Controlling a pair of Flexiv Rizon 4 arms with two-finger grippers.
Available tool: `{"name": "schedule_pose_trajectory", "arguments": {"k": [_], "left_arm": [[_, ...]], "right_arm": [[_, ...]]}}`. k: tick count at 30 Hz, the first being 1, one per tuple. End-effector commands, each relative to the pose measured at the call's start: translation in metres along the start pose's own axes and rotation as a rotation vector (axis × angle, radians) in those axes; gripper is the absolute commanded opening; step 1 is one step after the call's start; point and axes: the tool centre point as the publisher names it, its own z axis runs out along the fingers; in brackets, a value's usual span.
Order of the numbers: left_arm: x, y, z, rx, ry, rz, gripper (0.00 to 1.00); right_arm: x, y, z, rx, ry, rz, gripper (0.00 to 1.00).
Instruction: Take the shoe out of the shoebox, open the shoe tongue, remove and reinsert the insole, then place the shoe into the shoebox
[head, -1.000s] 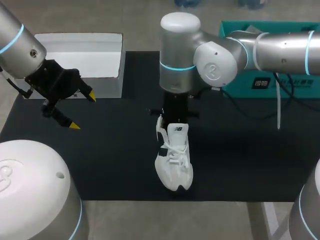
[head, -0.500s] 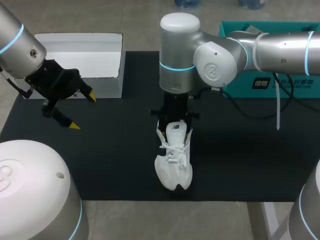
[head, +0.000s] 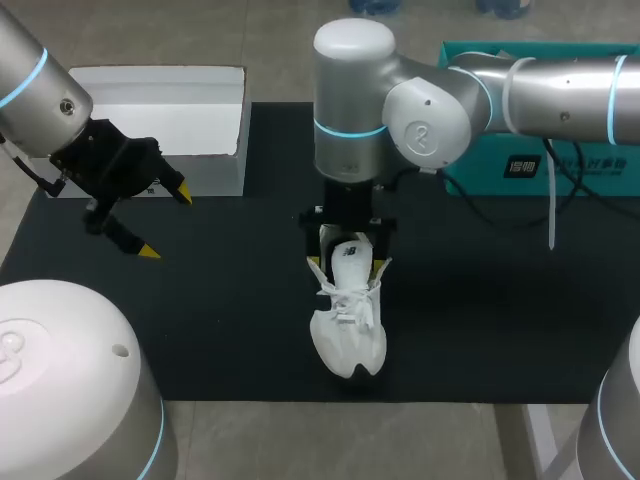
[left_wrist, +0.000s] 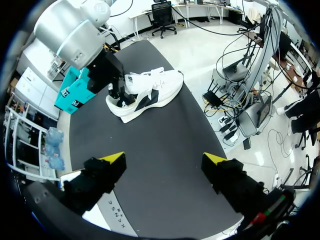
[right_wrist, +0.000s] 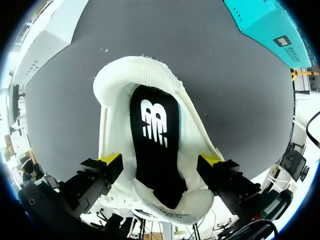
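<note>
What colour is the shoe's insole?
Insole: black with a white logo, best in right wrist view.

Left tool (head: 166, 222), right tool (head: 348, 266): fingers wide apart.

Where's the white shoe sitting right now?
In the head view, the white shoe lies near the middle of the black mat, toe toward the robot, with the right gripper at its heel end.
</note>
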Motion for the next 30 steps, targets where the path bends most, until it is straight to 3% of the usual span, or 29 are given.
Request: {"name": "schedule_pose_trajectory", "arguments": {"k": [1, 9, 14, 18, 22, 23, 24, 25, 26, 30], "left_arm": [[0.000, 0.000, -0.001, -0.002, 0.001, 0.000, 1.00], [0.000, 0.000, -0.001, -0.002, 0.001, 0.000, 1.00], [0.000, 0.000, -0.001, -0.002, 0.001, 0.000, 1.00], [0.000, 0.000, -0.001, -0.002, 0.001, 0.000, 1.00], [0.000, 0.000, -0.001, -0.002, 0.001, 0.000, 1.00], [0.000, 0.000, -0.001, -0.002, 0.001, 0.000, 1.00], [0.000, 0.000, -0.001, -0.002, 0.001, 0.000, 1.00], [0.000, 0.000, -0.001, -0.002, 0.001, 0.000, 1.00], [0.000, 0.000, -0.001, -0.002, 0.001, 0.000, 1.00], [0.000, 0.000, -0.001, -0.002, 0.001, 0.000, 1.00]], "right_arm": [[0.006, 0.001, -0.011, -0.030, -0.026, -0.007, 1.00], [0.001, 0.009, -0.046, -0.122, -0.065, -0.007, 1.00], [-0.003, 0.010, -0.081, -0.193, -0.096, -0.001, 1.00], [-0.006, 0.004, -0.101, -0.218, -0.093, 0.005, 1.00], [-0.008, -0.007, -0.105, -0.208, -0.073, 0.007, 1.00], [-0.009, -0.011, -0.104, -0.205, -0.071, 0.007, 0.76], [-0.010, -0.014, -0.101, -0.198, -0.066, 0.010, 0.43], [-0.011, -0.018, -0.098, -0.187, -0.059, 0.013, 0.25], [-0.011, -0.022, -0.094, -0.182, -0.049, 0.017, 0.00], [-0.013, -0.034, -0.080, -0.149, -0.024, 0.022, 0.00]]}}
